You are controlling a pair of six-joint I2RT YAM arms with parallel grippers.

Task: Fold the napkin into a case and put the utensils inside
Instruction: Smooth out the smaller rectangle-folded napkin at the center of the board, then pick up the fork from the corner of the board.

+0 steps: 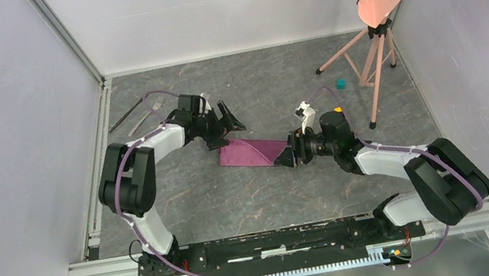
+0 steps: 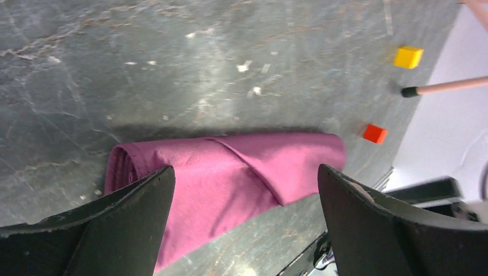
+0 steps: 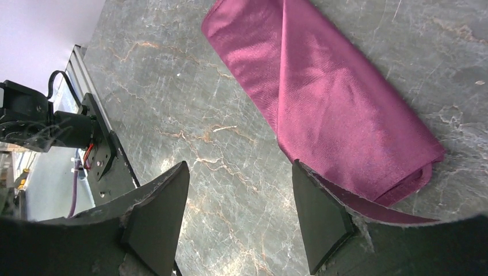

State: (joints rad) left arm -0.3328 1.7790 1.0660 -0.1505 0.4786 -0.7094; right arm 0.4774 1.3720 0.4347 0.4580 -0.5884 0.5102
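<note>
From above, the fork (image 1: 155, 106) and knife (image 1: 125, 117) are 2 thin streaks, too small for detail. The napkin (image 3: 334, 98) runs off the right wrist view's top edge, its near corner hidden behind the right gripper (image 3: 240, 168).

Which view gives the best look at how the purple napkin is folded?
Left wrist: the napkin sits centred, its diagonal flap and layered end clear. Right wrist shows it close, but partly out of frame and behind a finger. Top external shows only a small purple patch.
</note>
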